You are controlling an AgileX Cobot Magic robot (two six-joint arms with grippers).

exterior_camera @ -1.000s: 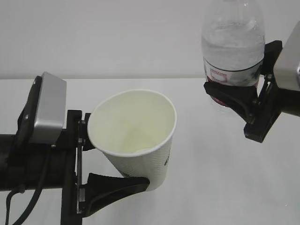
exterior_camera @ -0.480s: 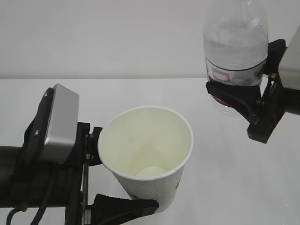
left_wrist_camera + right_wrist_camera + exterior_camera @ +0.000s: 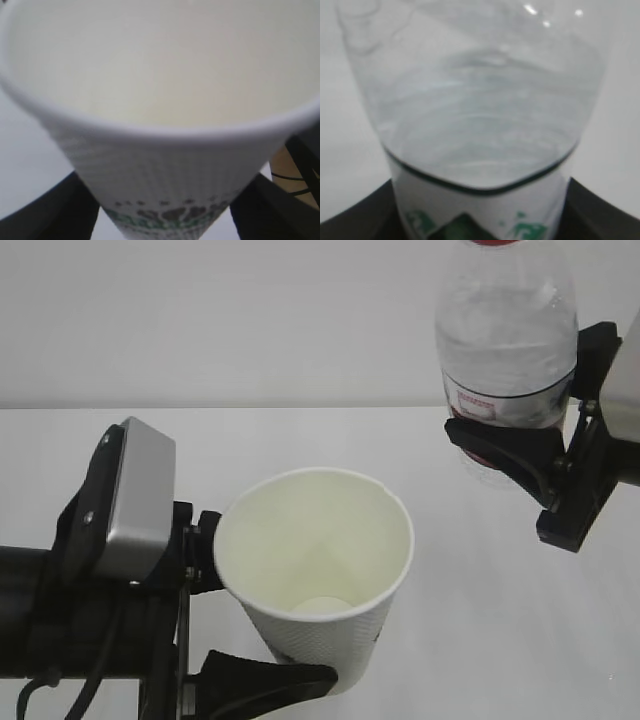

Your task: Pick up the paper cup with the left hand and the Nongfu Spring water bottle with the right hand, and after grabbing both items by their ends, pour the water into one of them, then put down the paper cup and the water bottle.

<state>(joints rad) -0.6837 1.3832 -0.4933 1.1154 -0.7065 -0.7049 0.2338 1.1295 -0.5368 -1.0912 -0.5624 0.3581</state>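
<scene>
Both pickups are done, by the look of it: the left hand (image 3: 245, 625) is clamped on the cup (image 3: 315, 575), one black finger (image 3: 265, 680) pressed under its lower wall and the other hidden behind it, at about seven o'clock in the exterior view. The cup is held off the table (image 3: 480, 640), mouth up and leaning slightly toward us, and its inside looks dry, just the pale bottom disc showing. Over at one o'clock, the right hand (image 3: 530, 455) is clamped on the bottle (image 3: 505, 335) around its label band, holding it high and close to upright, red neck ring just at the top edge. The right wrist view shows a ribbed clear wall above the label, though it's too blurred to say how much water (image 3: 480, 125) sits inside. Bottle and cup are well apart, the bottle up and to the right of the cup's rim. So I'd call this the lead-in to the pour: grasps made, nothing tipped yet. What's left is bringing the bottle's mouth over the cup, tilting it, then setting both things down on the table. Whether the cap is off can't be told from here.
</scene>
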